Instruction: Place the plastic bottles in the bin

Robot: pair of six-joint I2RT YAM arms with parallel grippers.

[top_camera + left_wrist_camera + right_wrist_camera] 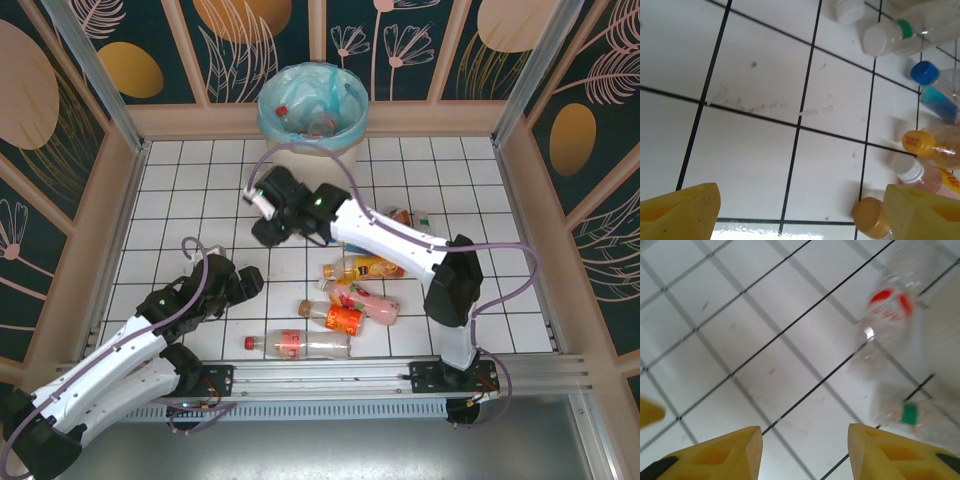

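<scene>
The bin [352, 120], lined with a blue bag [300, 95], is seen at the far end of the tiled floor [200, 200], and a few bottles are already held inside it. The right gripper [263, 214] is placed just in front of the bin, its fingers parted over bare tile with nothing between them. The left gripper [248, 280] is set further from the bin, spread wide and likewise empty. The other bottles [360, 305] are scattered from the foot of the bin outwards, lying on their sides. They are judged to be light, thin-walled, easily crushed and prone to roll. The labelled middle is best taken across its width, rather than the small hard caps [925, 72].
</scene>
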